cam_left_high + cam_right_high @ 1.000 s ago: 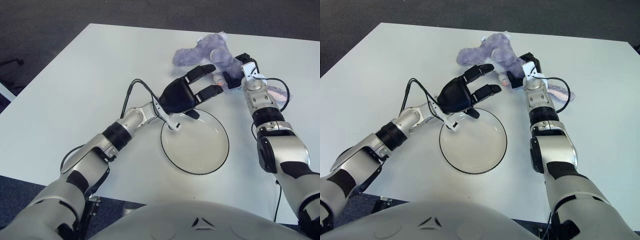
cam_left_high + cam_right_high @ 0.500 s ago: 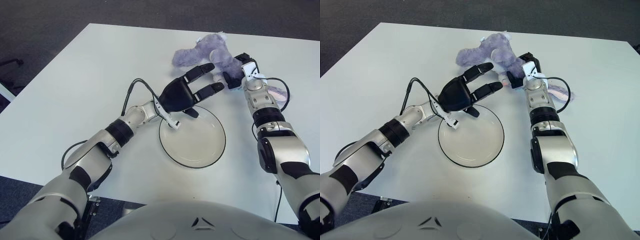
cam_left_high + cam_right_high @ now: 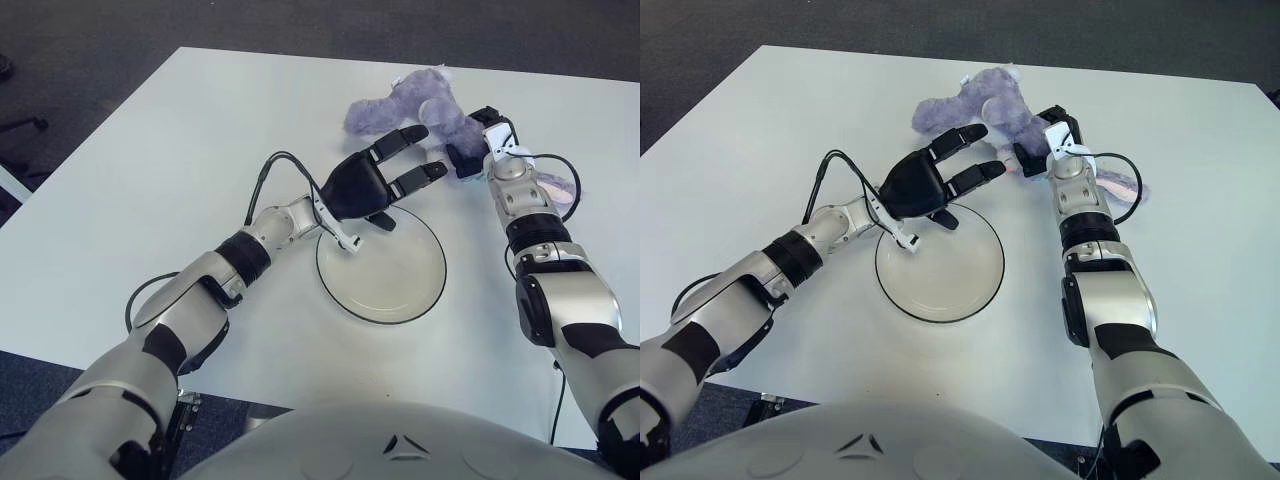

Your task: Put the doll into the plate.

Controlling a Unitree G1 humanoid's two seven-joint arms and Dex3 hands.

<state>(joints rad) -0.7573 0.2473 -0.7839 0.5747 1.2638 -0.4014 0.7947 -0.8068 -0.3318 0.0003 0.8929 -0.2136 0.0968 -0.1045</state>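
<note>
plate (image 3: 381, 300) centre frame, has slid left, empty | my left hand (image 3: 375, 180) has crept up toward the doll (image 3: 415, 105), fingers spread, gripping nothing | doll upper right on table, outside plate | right hand (image 3: 478, 145) against doll, grip I cannot tell

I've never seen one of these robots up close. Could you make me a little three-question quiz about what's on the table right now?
1. True or false: the doll already lies in the plate.
2. Which hand is at the doll? A) the left hand B) the right hand
3. Fill in: the left hand's fingers are ___, holding nothing.

Key:
1. False. The purple doll lies on the white table, beyond the plate's far rim.
2. B. It shows against the doll's right side; whether it grips it cannot be told. The left hand hovers over the plate's far edge, just short of the doll.
3. Spread.
</note>
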